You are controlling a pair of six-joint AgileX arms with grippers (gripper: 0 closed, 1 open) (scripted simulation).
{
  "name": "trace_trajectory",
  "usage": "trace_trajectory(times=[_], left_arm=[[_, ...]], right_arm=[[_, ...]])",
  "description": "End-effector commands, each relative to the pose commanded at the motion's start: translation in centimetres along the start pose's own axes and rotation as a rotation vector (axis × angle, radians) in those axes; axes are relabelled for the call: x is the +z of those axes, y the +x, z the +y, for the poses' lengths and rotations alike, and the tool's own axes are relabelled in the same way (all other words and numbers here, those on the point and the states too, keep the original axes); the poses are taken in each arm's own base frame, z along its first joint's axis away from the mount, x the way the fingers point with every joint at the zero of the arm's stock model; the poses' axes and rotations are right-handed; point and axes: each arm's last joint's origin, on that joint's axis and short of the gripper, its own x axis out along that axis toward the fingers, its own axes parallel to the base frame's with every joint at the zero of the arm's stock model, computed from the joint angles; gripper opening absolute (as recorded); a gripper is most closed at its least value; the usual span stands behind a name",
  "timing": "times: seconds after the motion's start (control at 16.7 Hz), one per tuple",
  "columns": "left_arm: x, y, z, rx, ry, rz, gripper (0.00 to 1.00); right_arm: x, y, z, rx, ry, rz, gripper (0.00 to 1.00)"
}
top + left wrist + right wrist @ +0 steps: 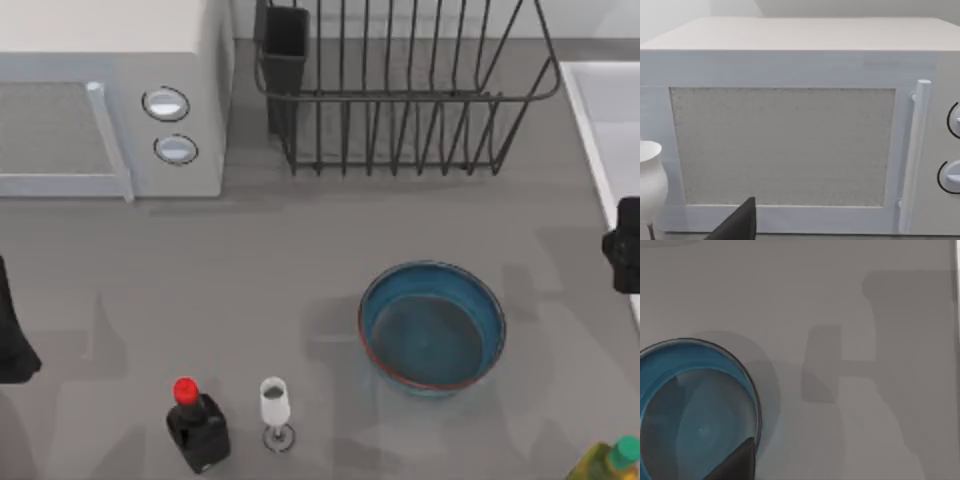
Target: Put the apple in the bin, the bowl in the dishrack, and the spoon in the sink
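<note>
Bowl (432,328): upright on the table (250,280), right of centre, touched by nothing (blue, teal inside).
Dishrack (400,90): at the back, holding nothing.
Sink (605,120): far right edge.
Right gripper (624,245): right edge, beside the sink; spread cannot be told.
Left arm (12,330): left edge.
Microwave (110,95): back left.

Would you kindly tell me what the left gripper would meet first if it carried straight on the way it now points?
Most likely the microwave: the left wrist view faces its speckled door squarely, with one dark fingertip of the left gripper in the foreground. A white glass stands off to one side, seemingly outside that line; depth is unclear.
</note>
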Motion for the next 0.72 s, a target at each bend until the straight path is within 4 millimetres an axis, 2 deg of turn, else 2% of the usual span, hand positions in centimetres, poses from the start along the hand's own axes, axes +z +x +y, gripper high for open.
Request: trace_trajectory(times=[0.18,0.36,0.54,0.72], left_arm=[[0.0,0.0,0.0,0.000,0.000,0.000,1.00],[0.0,0.0,0.0,0.000,0.000,0.000,1.00],[0.0,0.0,0.0,0.000,0.000,0.000,1.00],[0.0,0.0,0.0,0.000,0.000,0.000,1.00]], right_arm=[[2.9,3.3,2.8,-0.043,0.018,0.267,1.00],[4.7,6.3,5.7,-0.100,0.021,0.461,1.00],[5.7,8.9,8.1,-0.156,0.017,0.586,1.00],[6.1,10.6,9.6,-0.195,0.011,0.654,1.00]])
